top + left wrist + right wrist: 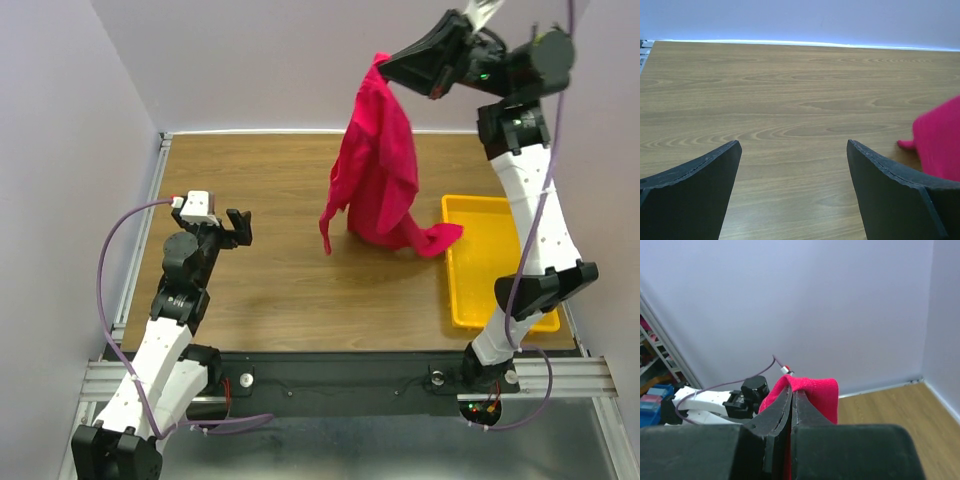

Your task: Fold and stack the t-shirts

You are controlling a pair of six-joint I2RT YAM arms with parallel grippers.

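Both arm bases sit bolted to the metal rail point(350, 382) at the near edge. Wooden table point(280, 290) fills most of the top view.

Crimson-pink t-shirt point(378, 170) is the only garment in view. It is unfolded and bunched, lifted by its top end and hanging in a long drape over the right-centre of the table. Its lower end rests crumpled on the wood, and one trailing part reaches over to the left rim of the yellow tray.

Yellow tray point(480, 265) lies flat at the right side of the table, with the right arm crossing in front of it.

Right arm point(535, 220) is raised high and reaches back toward the far wall. Left arm point(165, 340) stays low on the left side, well apart from the shirt.

Right gripper point(385, 65): clenched on the shirt's top fold. In the right wrist view the fingers are pressed together with pink cloth pinched between them.

Left gripper point(238, 226): released, fingers spread wide with nothing between them, hovering over bare wood. Left wrist view catches the shirt's edge at far right.

Purple cable point(105, 270) loops off the left wrist.
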